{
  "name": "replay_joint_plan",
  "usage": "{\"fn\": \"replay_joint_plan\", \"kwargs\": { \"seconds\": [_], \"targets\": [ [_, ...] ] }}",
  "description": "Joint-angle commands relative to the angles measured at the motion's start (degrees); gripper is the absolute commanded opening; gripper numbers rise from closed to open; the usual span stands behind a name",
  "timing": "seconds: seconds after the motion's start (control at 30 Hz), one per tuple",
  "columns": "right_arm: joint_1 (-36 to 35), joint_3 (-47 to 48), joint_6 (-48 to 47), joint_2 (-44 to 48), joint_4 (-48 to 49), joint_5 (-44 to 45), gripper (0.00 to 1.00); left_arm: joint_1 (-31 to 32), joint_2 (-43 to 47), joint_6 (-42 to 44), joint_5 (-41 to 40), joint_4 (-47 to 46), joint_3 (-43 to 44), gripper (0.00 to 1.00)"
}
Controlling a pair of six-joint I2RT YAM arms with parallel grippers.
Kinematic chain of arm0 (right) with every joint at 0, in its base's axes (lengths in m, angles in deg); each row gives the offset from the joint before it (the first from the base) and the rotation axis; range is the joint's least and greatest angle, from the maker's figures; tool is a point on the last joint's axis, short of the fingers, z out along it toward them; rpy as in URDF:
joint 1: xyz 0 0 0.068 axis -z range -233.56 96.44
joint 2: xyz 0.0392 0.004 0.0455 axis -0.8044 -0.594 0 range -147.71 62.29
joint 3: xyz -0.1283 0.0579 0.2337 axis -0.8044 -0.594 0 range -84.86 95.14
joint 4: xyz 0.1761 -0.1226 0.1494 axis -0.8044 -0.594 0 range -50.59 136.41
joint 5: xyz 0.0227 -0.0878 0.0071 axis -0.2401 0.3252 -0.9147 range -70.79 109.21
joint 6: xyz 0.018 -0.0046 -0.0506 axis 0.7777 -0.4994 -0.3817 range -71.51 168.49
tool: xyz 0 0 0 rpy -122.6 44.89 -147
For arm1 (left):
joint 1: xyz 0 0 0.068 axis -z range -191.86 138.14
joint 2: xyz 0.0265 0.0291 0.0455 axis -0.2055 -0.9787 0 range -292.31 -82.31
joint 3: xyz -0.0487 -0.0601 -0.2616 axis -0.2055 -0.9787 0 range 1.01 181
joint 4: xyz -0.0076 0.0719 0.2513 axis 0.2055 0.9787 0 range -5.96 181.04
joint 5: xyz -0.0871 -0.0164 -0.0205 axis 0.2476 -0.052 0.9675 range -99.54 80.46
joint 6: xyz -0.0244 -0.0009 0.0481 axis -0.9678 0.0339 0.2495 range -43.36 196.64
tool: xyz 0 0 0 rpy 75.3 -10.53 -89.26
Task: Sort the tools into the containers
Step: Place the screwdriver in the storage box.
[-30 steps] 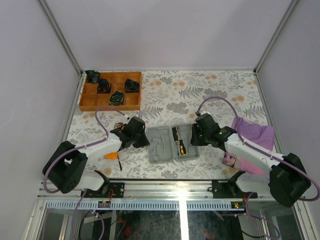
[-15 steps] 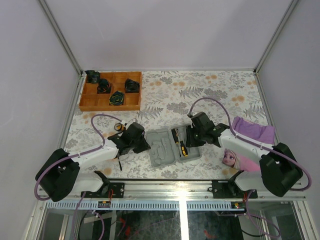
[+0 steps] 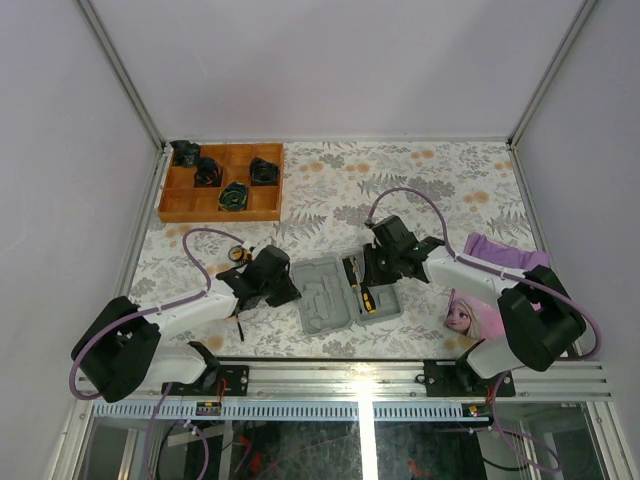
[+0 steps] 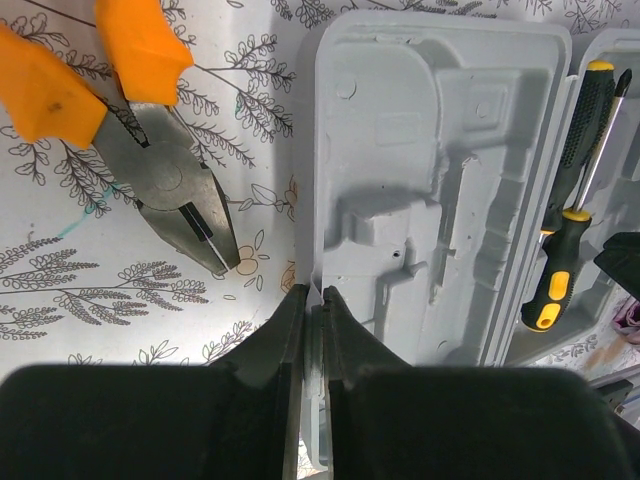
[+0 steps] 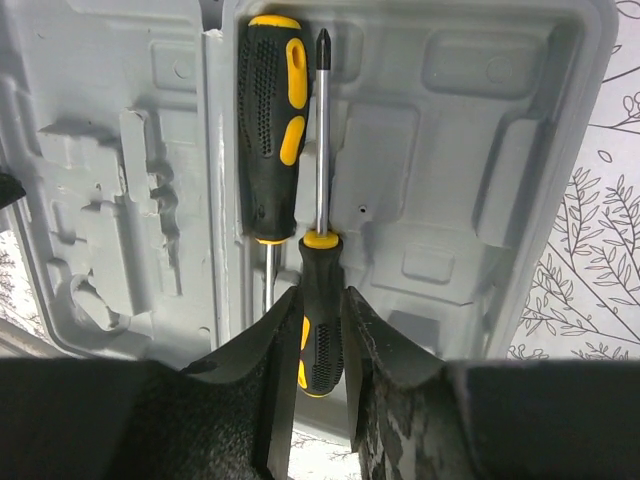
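— So, what do we have on the table [image 3: 400, 190]?
— Our case [image 3: 322, 298] lies open at its middle. Our left gripper [image 4: 312, 300] is clenched on the rim of the left half.
— And the pliers [image 4: 170, 190]?
— Flat on the table just left of the case, outside it.
— Our right gripper [image 5: 320, 300]?
— Its fingers flank the handle of a screwdriver [image 5: 320, 340] in the right half; we cannot tell whether they grip. A second screwdriver [image 5: 268, 130] lies beside it, reversed. The tape [image 3: 238, 255] sits beyond our left gripper.
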Motion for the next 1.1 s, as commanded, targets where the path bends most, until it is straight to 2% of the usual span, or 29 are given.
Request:
{"fn": "replay_joint_plan", "kwargs": {
  "seconds": [0.0, 0.67, 0.83, 1.07],
  "targets": [
    [0.25, 2.91, -1.28, -1.46, 1.0, -1.32, 0.28, 0.38, -0.29, -0.53, -0.93, -1.63, 0.19, 0.0],
    [0.21, 2.24, -1.02, -6.2, 1.81, -1.21, 0.26, 0.47, -0.21, -0.53, -0.64, -1.8, 0.27, 0.0],
    [0.16, 1.95, -0.23, -6.21, 0.62, -1.17, 0.22, 0.49, -0.49, -0.53, -0.38, -2.07, 0.5, 0.0],
    [0.08, 1.54, 0.43, -6.63, -2.28, 0.26, 0.11, 0.66, -0.82, -0.45, -0.44, -2.12, 0.7, 0.0]
  ]
}}
